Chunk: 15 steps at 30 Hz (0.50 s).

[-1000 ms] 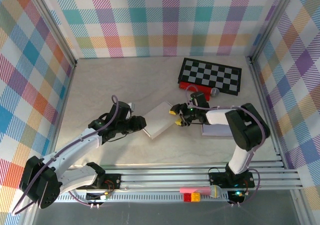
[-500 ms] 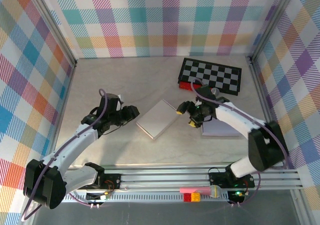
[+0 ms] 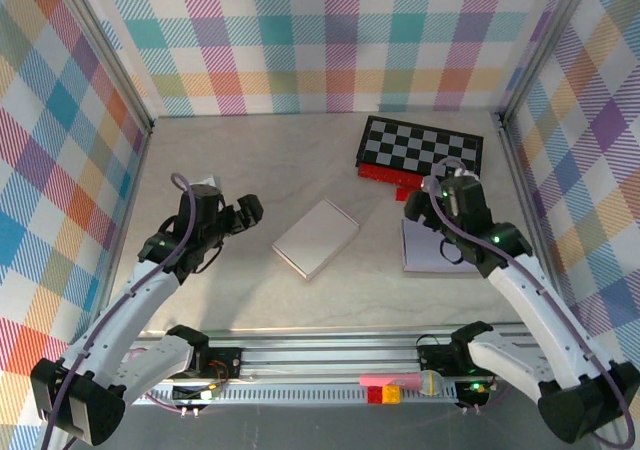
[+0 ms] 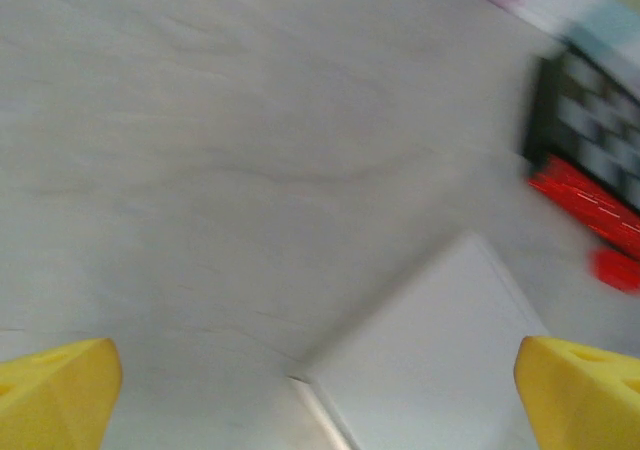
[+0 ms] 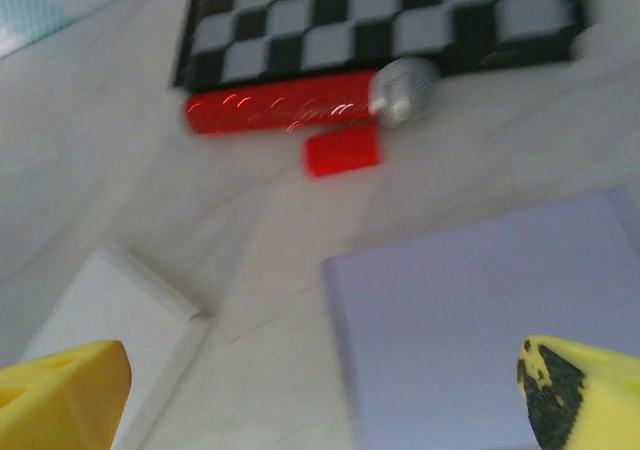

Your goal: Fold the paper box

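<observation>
Both grippers are standing wide open and holding nothing. Left gripper (image 3: 243, 215) is hovering over the table's (image 3: 200, 300) left side with its yellow fingertips (image 4: 55, 390) spread, apart from the paper box (image 3: 315, 238). The box is lying flat mid-table, skewed to the edges. Right gripper (image 3: 430, 202) is hanging over the far end of the lavender sheet (image 3: 430, 252), right of the box. Farther back, a red bar (image 5: 280, 110), small red block (image 5: 342, 152) and silver ball (image 5: 403, 88) are lying along the checkerboard's (image 3: 422, 150) near edge, toward the far right corner.

L arm bent at elbow, L gripper (image 3: 243, 213) aimed right, jaws spread wide. R arm stretched fwd, R gripper (image 3: 418, 208) aimed left, jaws wide too; yellow fingertips (image 5: 60, 395) far apart.
</observation>
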Each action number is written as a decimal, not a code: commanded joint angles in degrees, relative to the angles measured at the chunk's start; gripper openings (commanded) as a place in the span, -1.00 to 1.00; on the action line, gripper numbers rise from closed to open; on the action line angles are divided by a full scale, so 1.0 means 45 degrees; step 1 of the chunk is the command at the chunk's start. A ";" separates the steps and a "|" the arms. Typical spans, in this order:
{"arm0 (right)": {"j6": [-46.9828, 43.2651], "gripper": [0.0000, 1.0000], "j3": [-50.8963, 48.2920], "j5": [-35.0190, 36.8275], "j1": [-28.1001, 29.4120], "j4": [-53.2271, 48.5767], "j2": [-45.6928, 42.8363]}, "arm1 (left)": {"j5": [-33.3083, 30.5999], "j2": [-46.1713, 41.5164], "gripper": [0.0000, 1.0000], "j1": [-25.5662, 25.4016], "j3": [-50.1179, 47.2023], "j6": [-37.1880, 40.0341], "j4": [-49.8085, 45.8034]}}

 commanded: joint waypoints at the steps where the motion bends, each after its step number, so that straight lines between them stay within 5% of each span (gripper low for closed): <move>1: -0.2012 0.98 -0.2372 0.2351 -0.0433 0.2689 -0.1478 | -0.3995 -0.0254 1.00 0.0194 -0.0419 0.1023 -0.0210; 3: -0.2554 0.98 -0.3866 0.2995 -0.0622 0.4519 -0.1995 | -0.3808 -0.0475 1.00 0.0414 -0.1251 0.2616 0.1122; 7: -0.4278 0.97 -0.6059 0.3361 -0.0843 0.7873 -0.1413 | -0.5592 -0.0291 1.00 0.0697 -0.3243 0.4513 0.3991; 15: -0.4652 0.98 -0.6778 0.0276 -0.2520 1.1086 0.2477 | -0.2615 0.2648 1.00 0.2893 -0.4951 0.6008 0.8023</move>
